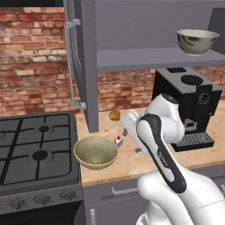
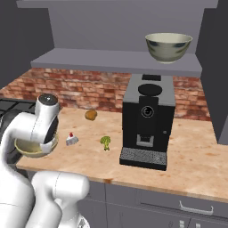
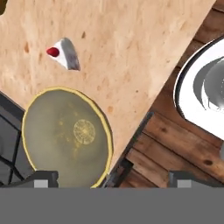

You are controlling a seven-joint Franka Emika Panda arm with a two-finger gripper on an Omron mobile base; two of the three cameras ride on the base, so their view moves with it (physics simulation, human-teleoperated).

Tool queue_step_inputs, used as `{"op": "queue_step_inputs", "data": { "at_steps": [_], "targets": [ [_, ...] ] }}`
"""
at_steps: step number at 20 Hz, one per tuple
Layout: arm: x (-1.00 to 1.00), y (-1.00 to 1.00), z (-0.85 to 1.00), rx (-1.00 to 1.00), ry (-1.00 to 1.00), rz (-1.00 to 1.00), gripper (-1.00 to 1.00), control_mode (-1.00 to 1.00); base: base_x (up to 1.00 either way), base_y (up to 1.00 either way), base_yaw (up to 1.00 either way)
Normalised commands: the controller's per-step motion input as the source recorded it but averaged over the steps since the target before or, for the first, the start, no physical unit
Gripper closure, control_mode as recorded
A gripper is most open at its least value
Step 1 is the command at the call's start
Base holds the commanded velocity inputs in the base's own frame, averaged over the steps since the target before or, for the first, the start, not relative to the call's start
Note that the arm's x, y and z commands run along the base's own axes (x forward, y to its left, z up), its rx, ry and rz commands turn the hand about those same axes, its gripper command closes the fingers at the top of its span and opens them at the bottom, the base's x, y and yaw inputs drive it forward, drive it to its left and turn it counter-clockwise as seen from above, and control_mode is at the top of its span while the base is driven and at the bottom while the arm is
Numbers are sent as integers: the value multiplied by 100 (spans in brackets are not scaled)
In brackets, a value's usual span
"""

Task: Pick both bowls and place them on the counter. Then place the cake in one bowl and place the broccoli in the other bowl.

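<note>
The dull yellow-tan bowl (image 1: 95, 152) (image 2: 31, 150) (image 3: 65, 135) stands upright and empty on the counter (image 1: 132, 163) (image 2: 191, 164) beside the stove. My gripper (image 3: 113, 179) hovers open above the bowl's near side and the counter's front edge, holding nothing. The cake (image 1: 118, 140) (image 2: 71, 139) (image 3: 64, 54) lies on the counter just past the bowl. The broccoli (image 2: 105, 142) sits further right, to the left of the coffee machine. The mottled grey-green bowl (image 1: 197, 41) (image 2: 168, 46) rests upright on the grey shelf above.
A black gas stove (image 1: 35, 149) borders the counter on the left. A black coffee machine (image 1: 189, 105) (image 2: 147, 120) stands at the right under the shelf (image 2: 111, 60). A round brown-yellow lump (image 1: 114, 115) (image 2: 91, 115) lies near the brick wall. An open cabinet door (image 1: 83, 61) hangs above.
</note>
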Motion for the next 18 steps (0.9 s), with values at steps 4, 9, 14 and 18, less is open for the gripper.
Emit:
{"op": "queue_step_inputs", "data": {
  "at_steps": [4,9,14,18],
  "targets": [
    [-32,-16,57,-8,-6,-40,-100,-100,0,0,0],
    [-13,-33,37,-21,0,-45,-100,-100,0,0,0],
    [-3,-55,68,-20,0,-38,-100,-100,0,0,0],
    [-8,-54,73,-19,0,-39,-100,-100,0,0,0]
  ]
}}
